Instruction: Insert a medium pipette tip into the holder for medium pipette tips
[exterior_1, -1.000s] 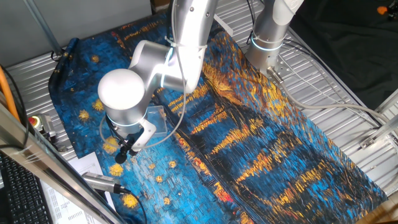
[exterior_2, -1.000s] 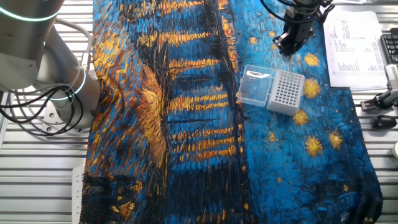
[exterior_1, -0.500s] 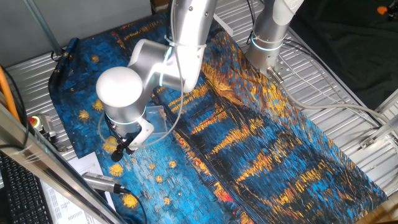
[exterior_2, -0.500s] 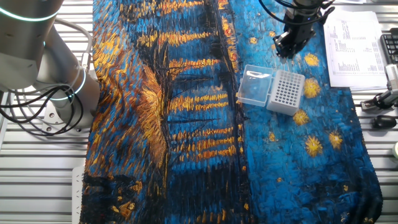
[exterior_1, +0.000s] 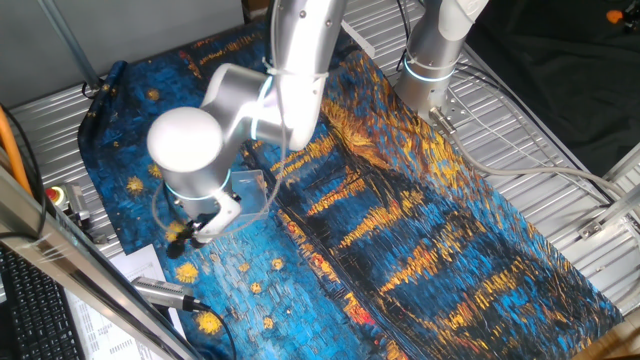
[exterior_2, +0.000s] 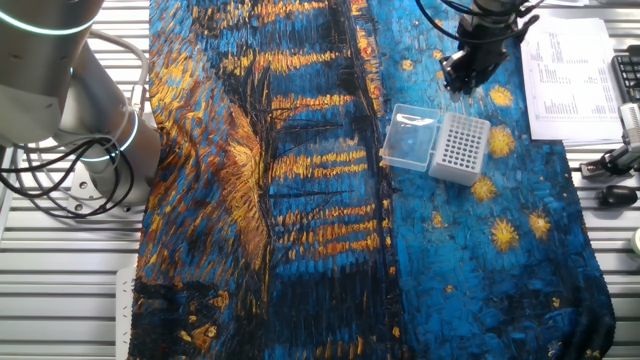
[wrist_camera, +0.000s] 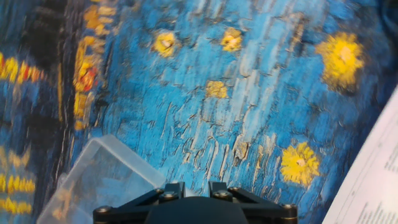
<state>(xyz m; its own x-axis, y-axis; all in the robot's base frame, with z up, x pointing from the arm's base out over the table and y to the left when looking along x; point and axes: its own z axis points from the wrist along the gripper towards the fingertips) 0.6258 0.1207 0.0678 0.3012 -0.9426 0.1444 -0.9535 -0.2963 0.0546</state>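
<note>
I see the holder for medium pipette tips (exterior_2: 461, 148) on the painted cloth (exterior_2: 300, 200), touching the clear box (exterior_2: 411, 140). My gripper (exterior_2: 462, 74) hovers just beyond the holder; whether its fingers are clenched I cannot tell. No tip is visible. I judge a tip light, stiff, slippery; I'd grip its wider upper end.

Painted cloth (exterior_2: 300, 200) lies matt and wrinkled over ribbed metal worktop (exterior_2: 60, 290) — clear glossy plastic box (exterior_2: 408, 140), white perforated plastic holder (exterior_2: 460, 148).
</note>
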